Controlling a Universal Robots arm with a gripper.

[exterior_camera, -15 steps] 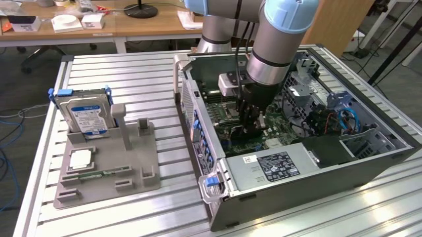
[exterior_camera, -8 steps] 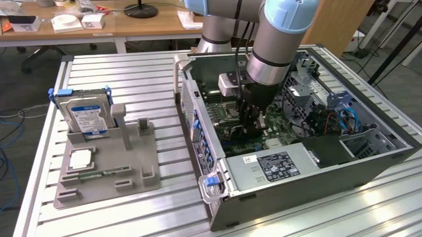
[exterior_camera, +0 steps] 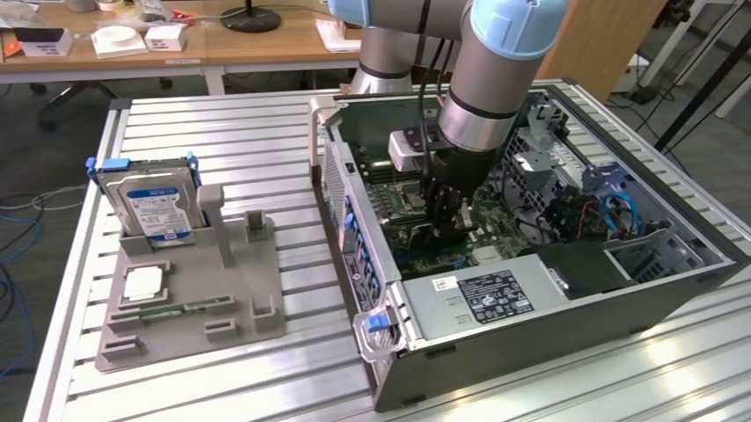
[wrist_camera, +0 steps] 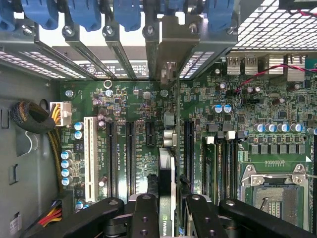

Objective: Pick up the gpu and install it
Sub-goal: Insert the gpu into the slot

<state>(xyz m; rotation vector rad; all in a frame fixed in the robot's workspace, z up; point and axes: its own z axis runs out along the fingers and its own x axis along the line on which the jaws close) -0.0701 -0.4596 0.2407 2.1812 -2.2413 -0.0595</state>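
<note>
wrist view: gpu (wrist_camera: 167, 183) edge-on, mostly hidden

Readable markings inside the open computer case

On the top edge of the gpu (wrist_camera: 167, 198), clamped upright between the pincer (wrist_camera: 168, 218) fingers, a small green NVIDIA logo sits right at the fingertips. The white sticker (exterior_camera: 444, 283) and the black label (exterior_camera: 495, 296) on the power supply, and the blue label (exterior_camera: 153, 211) on the hard drive well away from the pincer, carry print too small to read.
</note>
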